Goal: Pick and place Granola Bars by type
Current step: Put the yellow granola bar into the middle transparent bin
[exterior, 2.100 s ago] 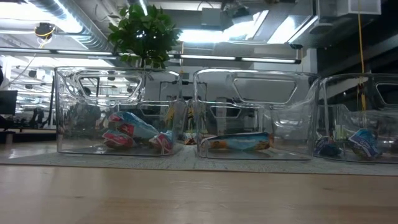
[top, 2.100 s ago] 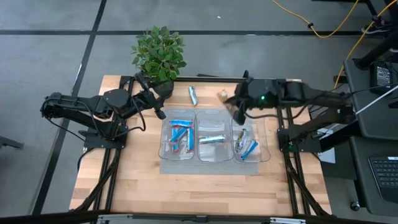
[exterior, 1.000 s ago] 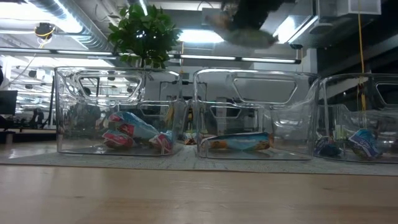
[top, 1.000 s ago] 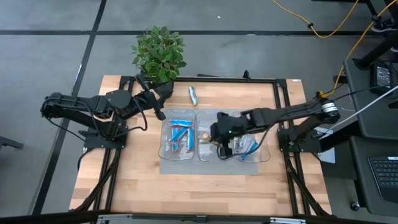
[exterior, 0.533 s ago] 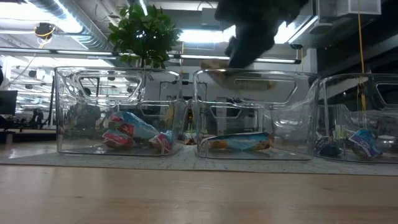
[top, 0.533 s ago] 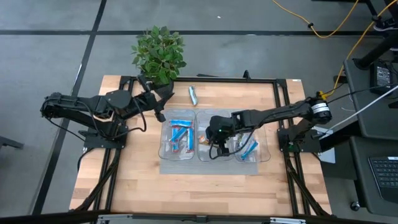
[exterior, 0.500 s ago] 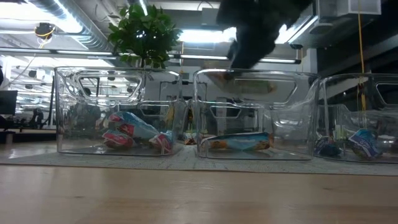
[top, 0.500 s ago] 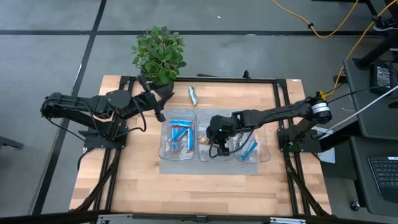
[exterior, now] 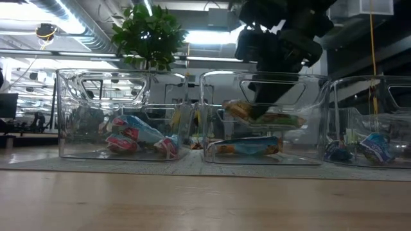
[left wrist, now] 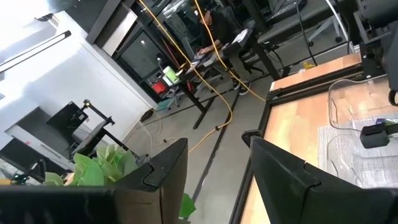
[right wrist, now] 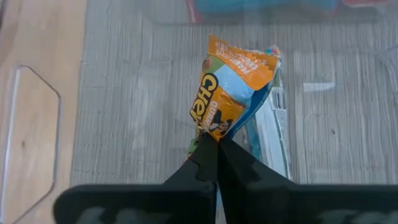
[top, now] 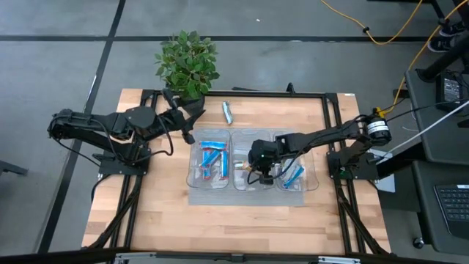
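Note:
My right gripper (top: 258, 167) reaches down into the middle one of three clear bins (top: 250, 187) and is shut on an orange-and-blue granola bar (right wrist: 233, 93), also seen in the low view (exterior: 237, 109). A silver-blue bar (exterior: 247, 146) lies flat on that bin's floor beneath it. Blue-and-red bars (top: 212, 158) lie in the left bin and blue bars (top: 293, 174) in the right bin. One silver-blue bar (top: 227, 112) lies on the table near the far edge. My left gripper (left wrist: 217, 168) is open and waits by the plant at the far left (top: 188, 123). My right gripper pinches the orange-and-blue bar near its middle between its two shut fingers. The fingers come from above, pointing down into the middle bin. The bar sticks out beyond the fingertips, tilted, and hangs clear above the bar on the bin floor.
The three bins stand side by side on a grey mat (top: 245, 196) at the table's middle. A potted plant (top: 187, 62) stands at the far left edge. Bare wood (top: 220, 227) lies on the near side of the mat. Cables and desks show beyond the table.
My right gripper, shut on the orange-and-blue bar, has gone down from above the middle bin's rim into the bin, shifting slightly toward the table's near edge. The bar has gone down with it and now hangs inside the bin.

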